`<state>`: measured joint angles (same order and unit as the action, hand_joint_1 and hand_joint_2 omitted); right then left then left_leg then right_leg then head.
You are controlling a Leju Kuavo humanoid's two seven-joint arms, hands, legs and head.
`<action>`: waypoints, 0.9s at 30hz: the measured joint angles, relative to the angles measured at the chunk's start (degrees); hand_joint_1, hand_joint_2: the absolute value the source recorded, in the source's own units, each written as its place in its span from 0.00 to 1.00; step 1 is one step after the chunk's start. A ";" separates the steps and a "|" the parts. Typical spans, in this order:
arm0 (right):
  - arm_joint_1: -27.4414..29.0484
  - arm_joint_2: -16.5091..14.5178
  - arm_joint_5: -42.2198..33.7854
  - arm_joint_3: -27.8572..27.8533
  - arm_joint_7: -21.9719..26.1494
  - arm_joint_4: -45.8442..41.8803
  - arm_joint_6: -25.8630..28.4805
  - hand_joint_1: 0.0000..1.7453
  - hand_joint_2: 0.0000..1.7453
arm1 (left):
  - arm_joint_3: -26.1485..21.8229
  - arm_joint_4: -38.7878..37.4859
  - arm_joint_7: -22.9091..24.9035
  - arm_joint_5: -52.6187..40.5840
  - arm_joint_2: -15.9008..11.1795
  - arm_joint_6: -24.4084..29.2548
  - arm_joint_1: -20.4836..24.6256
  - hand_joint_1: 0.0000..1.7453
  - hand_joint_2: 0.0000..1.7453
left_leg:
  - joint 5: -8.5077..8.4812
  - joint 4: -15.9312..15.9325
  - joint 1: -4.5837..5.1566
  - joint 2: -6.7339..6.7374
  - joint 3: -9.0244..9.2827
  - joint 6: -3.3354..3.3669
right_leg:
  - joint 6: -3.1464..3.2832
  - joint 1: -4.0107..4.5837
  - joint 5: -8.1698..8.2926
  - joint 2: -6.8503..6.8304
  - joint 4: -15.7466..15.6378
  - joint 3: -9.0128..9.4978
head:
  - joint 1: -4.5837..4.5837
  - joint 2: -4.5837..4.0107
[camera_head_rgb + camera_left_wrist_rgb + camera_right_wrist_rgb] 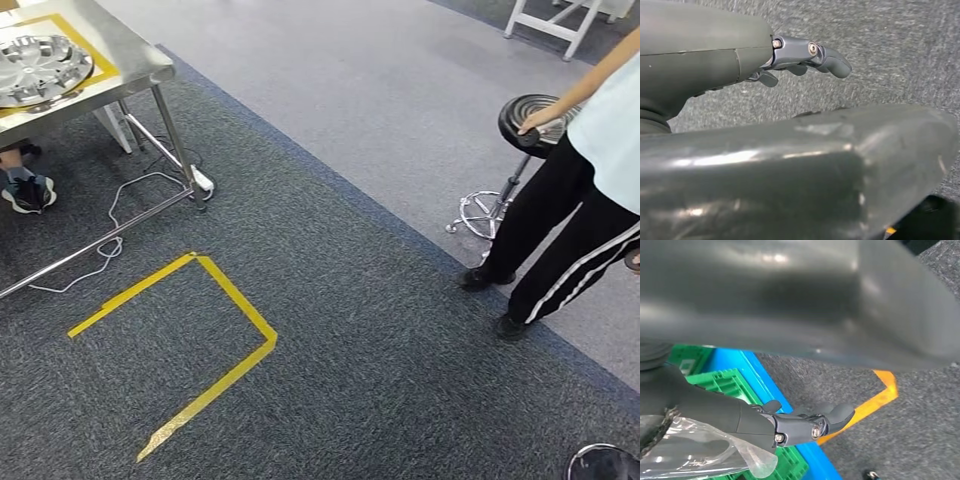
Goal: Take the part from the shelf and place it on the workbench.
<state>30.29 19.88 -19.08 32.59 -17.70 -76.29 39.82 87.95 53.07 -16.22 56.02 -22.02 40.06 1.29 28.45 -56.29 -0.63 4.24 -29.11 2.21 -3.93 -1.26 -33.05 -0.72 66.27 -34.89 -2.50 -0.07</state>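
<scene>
Looks like a walking step between shelf and counter [128, 60], with grey carpet [362, 300] underfoot. No shelf to be seen here.

Left robot hand [806, 55]: hangs over the carpet, fingers stretched out and apart, nothing in them.

Right robot hand [806, 425]: hangs above a green crate [726, 382] in a blue frame [734, 360]. Has clear plastic [696, 450] just beside it, maybe a bag. Cannot tell if the fingers hold that plastic or only lie next to it.

Silver round part [38, 68]: lies far left on the counter, inside a yellow tape box. Could be the task's thing already put down, or one from another round. Hard to say which.

Next move, as a guess: needs a turn to the right, away from the counter, toward the blue frame. Needs care with the person [581, 220] standing on the right beside a black stool [528, 120].

No words, brands or labels clear enough to read anywhere.
</scene>
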 joint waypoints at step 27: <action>1.39 0.32 -0.25 0.46 -2.39 -1.40 0.08 0.00 0.00 | 0.73 -0.02 0.28 -1.33 0.44 -1.42 0.83 0.00 0.00 | -0.43 0.32 0.43 -4.97 0.16 0.02 | 1.07 0.70 0.38 3.78 -2.08 -0.27 | 0.55 0.00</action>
<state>31.68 20.20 -19.33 33.05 -20.10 -77.68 39.91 88.68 53.05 -15.93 54.69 -21.58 38.65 2.12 28.03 -55.97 -0.20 -0.73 -28.95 2.23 -2.86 -0.56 -32.67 3.06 64.19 -35.16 -1.95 -0.07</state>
